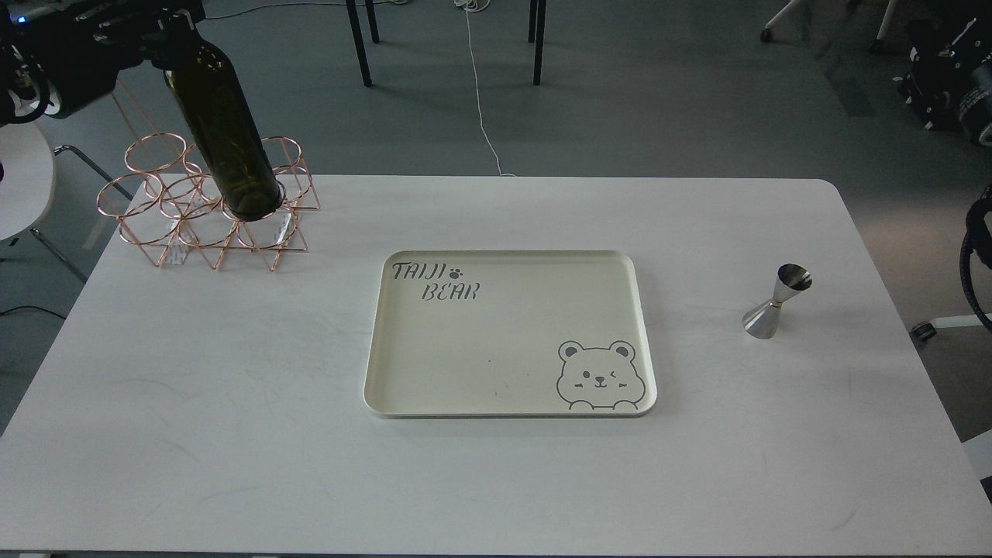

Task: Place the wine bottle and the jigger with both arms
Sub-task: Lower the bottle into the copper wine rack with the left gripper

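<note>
The dark olive-green wine bottle (225,132) is tilted at the table's back left, its base just above a ring of the copper wire rack (209,209). My left gripper (167,35) is at the top left, shut on the bottle's upper part, and hides the neck. The steel jigger (777,301) stands upright on the white table (232,403) at the right, untouched. My right gripper is out of view; only part of my right arm and a black cable (973,263) show at the right edge.
A cream tray (508,403) printed with a bear and "TAIJI BEAR" lies at the table's middle with nothing on it. A white chair (23,178) stands off the left edge. My right arm is in the air at the far right.
</note>
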`<state>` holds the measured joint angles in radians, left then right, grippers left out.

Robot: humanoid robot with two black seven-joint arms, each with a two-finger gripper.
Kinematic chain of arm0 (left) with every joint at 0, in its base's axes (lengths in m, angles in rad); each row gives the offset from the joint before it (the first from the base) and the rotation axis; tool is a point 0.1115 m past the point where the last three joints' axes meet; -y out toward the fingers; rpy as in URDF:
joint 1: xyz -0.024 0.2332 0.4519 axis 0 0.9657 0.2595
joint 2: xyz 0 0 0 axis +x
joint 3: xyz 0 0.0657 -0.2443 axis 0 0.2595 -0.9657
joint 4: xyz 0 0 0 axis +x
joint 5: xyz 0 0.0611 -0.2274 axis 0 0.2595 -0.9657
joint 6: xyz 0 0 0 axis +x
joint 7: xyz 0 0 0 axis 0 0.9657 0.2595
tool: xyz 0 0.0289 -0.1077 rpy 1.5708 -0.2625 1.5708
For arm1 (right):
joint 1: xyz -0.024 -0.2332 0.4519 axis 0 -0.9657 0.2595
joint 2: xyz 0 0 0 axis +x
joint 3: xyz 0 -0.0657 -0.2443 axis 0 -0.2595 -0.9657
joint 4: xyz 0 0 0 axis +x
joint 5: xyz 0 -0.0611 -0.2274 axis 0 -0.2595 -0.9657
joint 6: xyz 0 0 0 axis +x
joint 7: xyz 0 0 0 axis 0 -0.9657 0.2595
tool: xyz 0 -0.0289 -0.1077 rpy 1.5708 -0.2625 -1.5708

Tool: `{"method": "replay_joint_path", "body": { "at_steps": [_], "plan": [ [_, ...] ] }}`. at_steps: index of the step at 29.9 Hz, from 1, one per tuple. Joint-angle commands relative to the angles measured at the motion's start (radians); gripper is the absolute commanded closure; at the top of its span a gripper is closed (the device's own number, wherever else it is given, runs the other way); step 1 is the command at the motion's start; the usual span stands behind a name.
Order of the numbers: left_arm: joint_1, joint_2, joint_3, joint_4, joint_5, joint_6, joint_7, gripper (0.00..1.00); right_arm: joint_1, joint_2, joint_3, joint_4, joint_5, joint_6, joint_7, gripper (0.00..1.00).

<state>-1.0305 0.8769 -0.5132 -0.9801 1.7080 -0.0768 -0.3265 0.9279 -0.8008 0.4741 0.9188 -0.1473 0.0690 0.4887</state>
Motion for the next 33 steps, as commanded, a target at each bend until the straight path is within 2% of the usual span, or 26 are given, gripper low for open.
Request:
{"method": "replay_joint_path", "body": {
  "at_steps": [1,9,18,27,28,29,32,33],
  "plan": [
    [0.004,-0.003,0.008,0.0,-0.002,0.0,0.0,0.88,0.0,0.002,0.001,0.0,0.0,0.0,0.0,0.04],
    [0.007,-0.007,0.077,0.003,-0.011,0.031,0.004,0.87,0.0,0.0,0.001,0.0,0.0,0.0,0.0,0.04],
    [0.023,-0.065,0.107,0.08,-0.022,0.045,0.0,0.84,0.0,0.0,0.001,0.0,0.0,0.0,0.0,0.04],
    [0.059,-0.065,0.137,0.104,-0.056,0.069,0.001,0.78,-0.001,-0.001,0.001,0.0,0.0,0.0,0.0,0.04],
    [0.059,-0.067,0.137,0.107,-0.056,0.069,0.001,0.75,-0.001,-0.001,0.001,0.0,0.0,0.0,0.0,0.04],
    [0.059,-0.069,0.136,0.107,-0.056,0.069,0.001,0.69,-0.001,-0.001,0.0,0.0,0.0,0.0,0.0,0.04],
    [0.058,-0.073,0.136,0.107,-0.059,0.074,0.0,0.34,-0.001,0.0,0.0,0.0,-0.002,0.0,0.0,0.04],
    [0.056,-0.073,0.137,0.107,-0.064,0.077,-0.002,0.31,-0.001,0.002,0.0,0.0,0.0,0.0,0.0,0.04]
  ]
}}
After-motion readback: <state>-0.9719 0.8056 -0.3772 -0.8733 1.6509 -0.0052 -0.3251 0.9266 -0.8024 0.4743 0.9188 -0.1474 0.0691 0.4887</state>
